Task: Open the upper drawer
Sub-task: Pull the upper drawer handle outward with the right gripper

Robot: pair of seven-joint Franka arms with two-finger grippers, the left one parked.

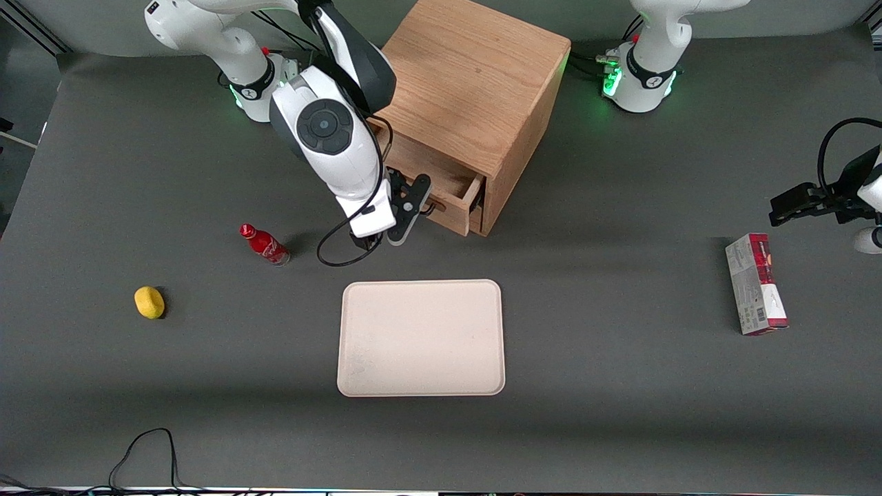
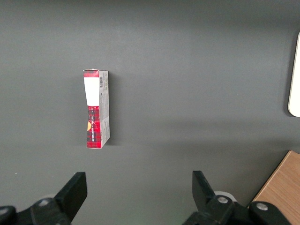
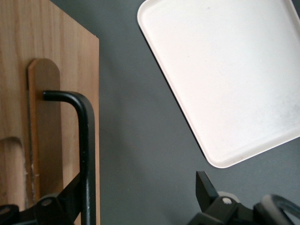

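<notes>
Oak cabinet (image 1: 475, 89) stands on grey table (image 1: 620, 413). Cream tray (image 1: 421, 337) nearer front camera than cabinet, apart from it. Upper drawer (image 1: 455, 196) pulled partway out of cabinet front. Gripper (image 1: 413, 207) at drawer front, fingers spread, black bar handle (image 3: 86, 140) between them, one finger (image 3: 206, 190) clear of it. Red bottle (image 1: 264, 245) and yellow lemon (image 1: 149, 302) toward working arm's end; red-white box (image 1: 755, 284) toward parked arm's.
</notes>
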